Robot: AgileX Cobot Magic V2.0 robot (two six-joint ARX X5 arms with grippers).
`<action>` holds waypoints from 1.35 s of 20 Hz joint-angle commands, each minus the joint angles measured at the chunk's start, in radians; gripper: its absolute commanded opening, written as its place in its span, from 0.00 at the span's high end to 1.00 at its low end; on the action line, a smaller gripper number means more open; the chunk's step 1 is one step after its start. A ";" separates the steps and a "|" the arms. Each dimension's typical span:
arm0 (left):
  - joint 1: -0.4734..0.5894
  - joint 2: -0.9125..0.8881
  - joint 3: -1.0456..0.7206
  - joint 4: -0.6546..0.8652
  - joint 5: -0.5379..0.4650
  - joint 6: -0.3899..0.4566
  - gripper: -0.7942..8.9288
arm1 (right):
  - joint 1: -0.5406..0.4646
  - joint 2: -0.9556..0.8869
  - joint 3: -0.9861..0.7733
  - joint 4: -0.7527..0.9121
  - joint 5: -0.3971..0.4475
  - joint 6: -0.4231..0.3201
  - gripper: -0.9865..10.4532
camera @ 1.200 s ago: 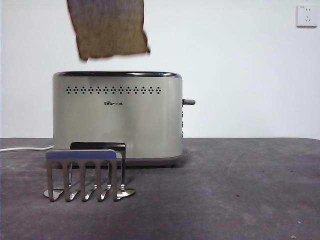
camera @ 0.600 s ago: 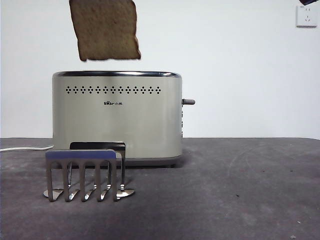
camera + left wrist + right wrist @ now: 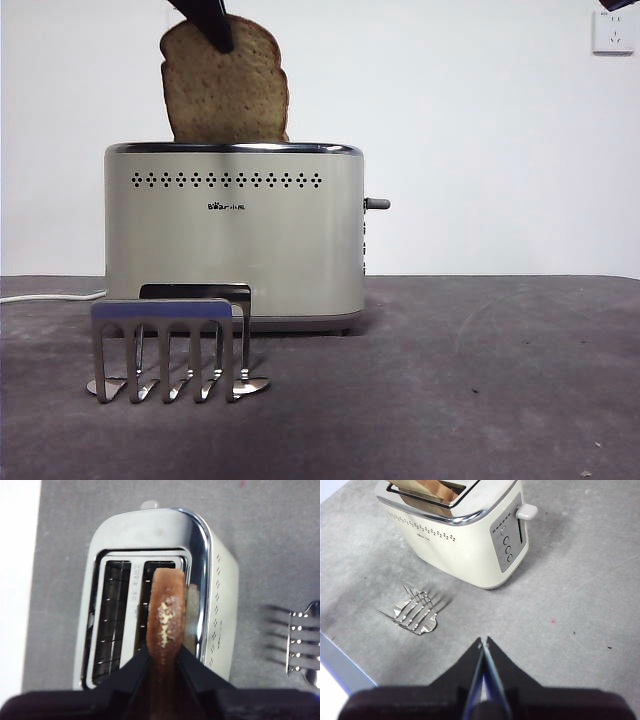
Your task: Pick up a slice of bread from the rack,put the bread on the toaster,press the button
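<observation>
Slice of bread (image 3: 225, 95): upright, lower edge inside the toaster (image 3: 235, 235), slot nearer the front face; domed top standing well clear of the chrome rim. Pinched at the crust by the left gripper (image 3: 162, 655), fingers (image 3: 212, 22) clamped one on each flat face. Judged light, soft, crumbly; likely to bend or tear if squeezed hard; best held near the top crust, flat faces between the fingers, so the lower edge slides into the slot unhindered.

Toaster: cream body, on the dark bench (image 3: 480, 380), second slot bare.

Button (image 3: 378, 204): stubby lever on the narrow side, in its raised position, untouched; judged stiff, needing a firm downward push.

Rack (image 3: 170, 350): metal, without bread, on the bench in front of the toaster.

Right gripper (image 3: 484, 645): fingers pressed together, holding nothing, hovering above the bench well apart from the toaster
</observation>
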 commanded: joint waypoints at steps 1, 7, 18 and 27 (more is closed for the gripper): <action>0.029 0.039 -0.002 0.018 0.030 0.010 0.92 | 0.002 0.001 0.003 0.002 -0.003 -0.008 0.92; 0.045 0.080 -0.002 0.082 0.063 -0.028 0.70 | 0.002 0.007 0.003 0.006 -0.003 -0.008 0.92; 0.045 0.064 -0.001 0.144 0.075 -0.270 0.59 | 0.014 0.206 0.003 0.342 -0.108 0.106 0.92; 0.044 -0.101 -0.001 0.101 0.084 -0.643 0.59 | 0.109 0.539 0.047 0.782 -0.107 0.344 0.92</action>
